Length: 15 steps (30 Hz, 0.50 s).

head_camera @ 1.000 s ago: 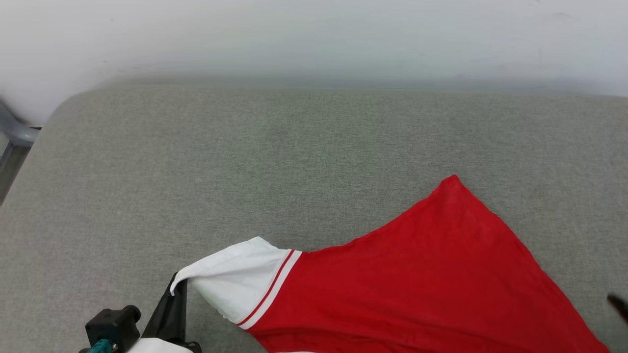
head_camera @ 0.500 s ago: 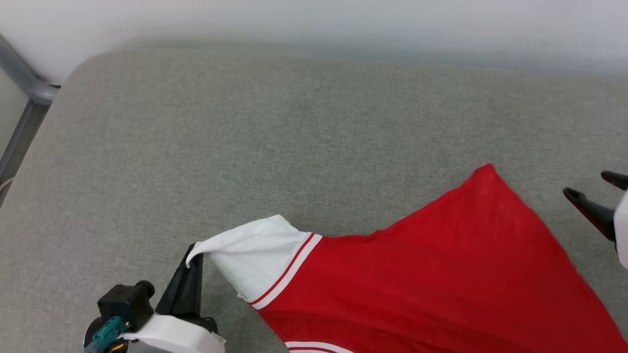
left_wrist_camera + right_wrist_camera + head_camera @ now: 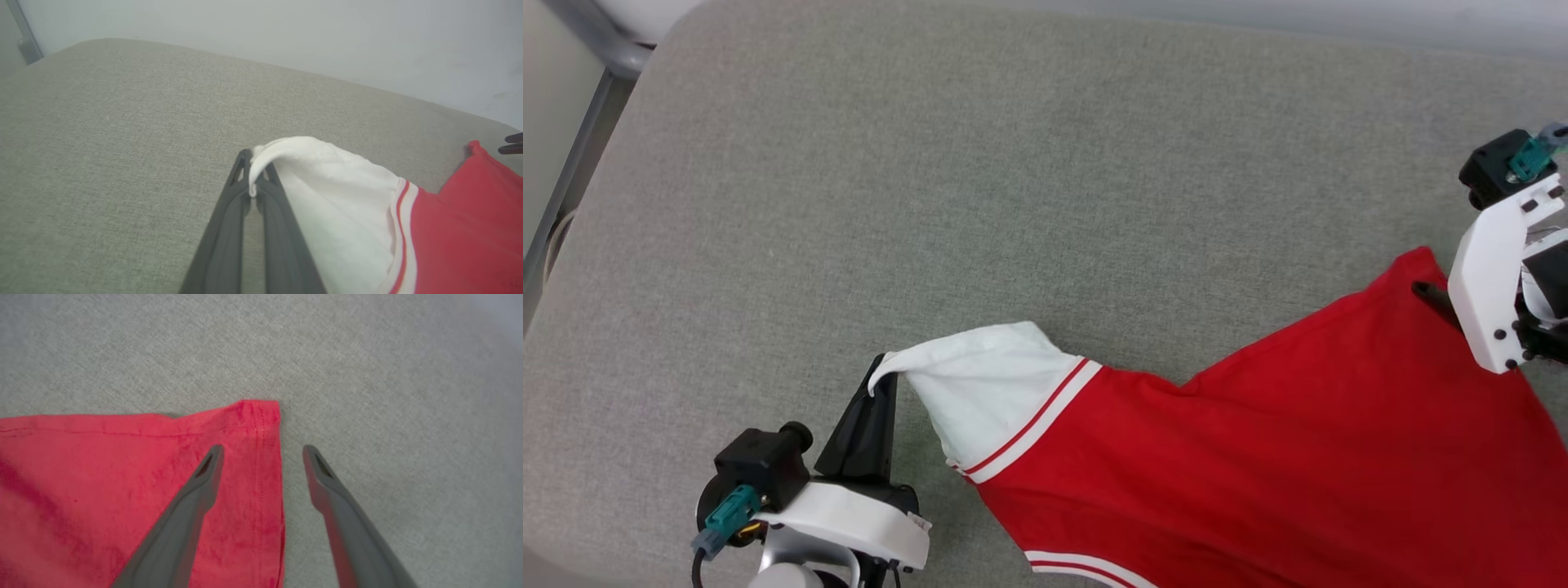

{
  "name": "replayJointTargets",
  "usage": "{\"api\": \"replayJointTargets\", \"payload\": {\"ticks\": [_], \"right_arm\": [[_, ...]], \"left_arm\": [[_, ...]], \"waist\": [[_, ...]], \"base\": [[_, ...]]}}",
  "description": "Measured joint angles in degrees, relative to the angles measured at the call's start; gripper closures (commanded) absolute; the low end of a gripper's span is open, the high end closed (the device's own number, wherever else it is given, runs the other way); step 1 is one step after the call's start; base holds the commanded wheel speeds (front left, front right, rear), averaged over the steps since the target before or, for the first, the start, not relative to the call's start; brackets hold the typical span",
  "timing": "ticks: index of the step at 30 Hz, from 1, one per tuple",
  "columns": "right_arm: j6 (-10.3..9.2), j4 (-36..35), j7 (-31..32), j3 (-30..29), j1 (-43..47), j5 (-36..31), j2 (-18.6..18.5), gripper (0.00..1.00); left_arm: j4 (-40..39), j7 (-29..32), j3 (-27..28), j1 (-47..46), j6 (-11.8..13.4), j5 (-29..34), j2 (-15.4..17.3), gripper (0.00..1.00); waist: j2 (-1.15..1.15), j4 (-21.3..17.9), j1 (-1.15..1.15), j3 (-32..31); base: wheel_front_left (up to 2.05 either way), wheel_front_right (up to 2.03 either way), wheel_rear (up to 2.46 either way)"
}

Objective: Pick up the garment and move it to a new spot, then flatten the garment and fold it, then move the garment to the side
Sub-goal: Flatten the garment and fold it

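Note:
The garment (image 3: 1258, 457), red with a white sleeve (image 3: 988, 392) and red-and-white trim, lies spread over the lower right of the grey pad. My left gripper (image 3: 880, 369) is shut on the sleeve's tip and holds it slightly raised; the left wrist view shows the white edge pinched between the dark fingers (image 3: 229, 216). My right gripper (image 3: 1437, 298) hovers open over the far red hem corner (image 3: 261, 412). In the right wrist view one finger is over the cloth (image 3: 102, 477) and the other over bare pad, the right gripper (image 3: 261, 451) astride the side edge.
The grey padded surface (image 3: 931, 163) stretches far and left of the garment, with a rounded corner at the upper left. A grey metal frame (image 3: 600, 49) stands beyond that corner. A pale wall (image 3: 286, 32) backs the far edge.
The head camera has tilted down and shifted. My right gripper has come in from the right edge to over the red hem corner. The left gripper still holds the sleeve tip.

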Motion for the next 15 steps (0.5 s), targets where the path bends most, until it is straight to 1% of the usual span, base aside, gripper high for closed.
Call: {"api": "replayJointTargets", "payload": {"ticks": [4,6,10,11,12,13,15], "right_arm": [[0.0,6.6,-1.1,3.1,-1.9,-0.8,0.5,0.0],[-0.01,8.6,-2.0,4.7,-2.1,-0.7,0.4,0.0],[-0.03,11.1,-4.3,6.7,-2.4,1.5,0.0,0.0],[-0.03,11.5,-5.0,7.2,-2.5,1.9,-0.1,0.19],[-0.03,11.9,-5.8,7.9,-2.8,2.3,-0.2,0.57],[-0.03,12.3,-6.7,8.4,-3.0,2.7,-0.2,1.0],[-0.02,13.0,-8.6,9.4,-3.3,3.8,0.0,1.0]], "left_arm": [[0.5,-0.2,-0.3,-1.2,-0.4,0.2,-0.6,1.0],[0.8,-0.4,-0.5,-1.5,-0.7,0.4,-0.9,1.0],[1.5,-0.5,-0.4,-1.7,-0.9,0.5,-1.4,1.0],[1.6,-0.5,-0.4,-1.8,-0.9,0.5,-1.5,1.0],[1.8,-0.5,-0.3,-1.8,-0.9,0.5,-1.5,1.0],[2.0,-0.6,-0.2,-1.8,-0.9,0.5,-1.5,1.0],[2.4,-0.7,0.0,-1.8,-0.9,0.5,-1.5,1.0]], "waist": [[0.0,1.1,0.0,1.9],[0.0,1.7,0.0,2.5],[0.0,2.2,-0.01,3.0],[0.0,2.1,-0.01,3.0],[0.0,2.0,-0.01,2.9],[0.0,1.9,-0.01,2.7],[0.0,1.6,-0.01,2.3]], "base": [[0.0,0.0,0.0],[0.0,0.0,0.0],[0.0,0.0,0.0],[0.0,0.0,0.0],[0.0,0.0,0.0],[0.0,0.0,0.0],[0.0,0.0,0.0]]}}
